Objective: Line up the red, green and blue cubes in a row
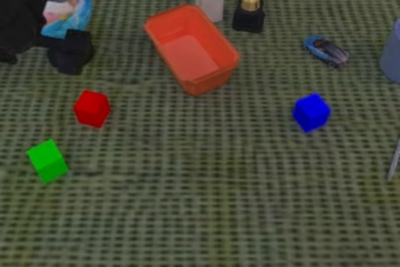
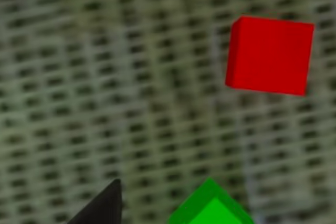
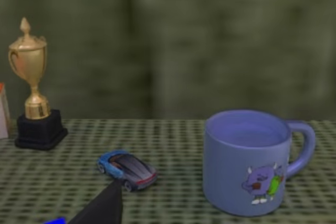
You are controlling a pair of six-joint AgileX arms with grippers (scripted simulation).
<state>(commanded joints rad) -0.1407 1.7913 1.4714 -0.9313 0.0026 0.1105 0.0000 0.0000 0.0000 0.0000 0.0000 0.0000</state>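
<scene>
Our left gripper (image 1: 70, 51), finger state not discernible, hangs above the bright red cube (image 1: 92, 108) and bright green cube (image 1: 47, 161), presumably lining up a pick; deep blue cube (image 1: 311, 112) sits well apart at right; right arm parked.

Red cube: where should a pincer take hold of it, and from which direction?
Judging by its pose, come straight down from above. The red cube rests flat on the table, turned slightly off the table's edges, with free space on all sides and the green cube apart from it. Close on two opposite vertical faces, turning the wrist to match that skew.
</scene>
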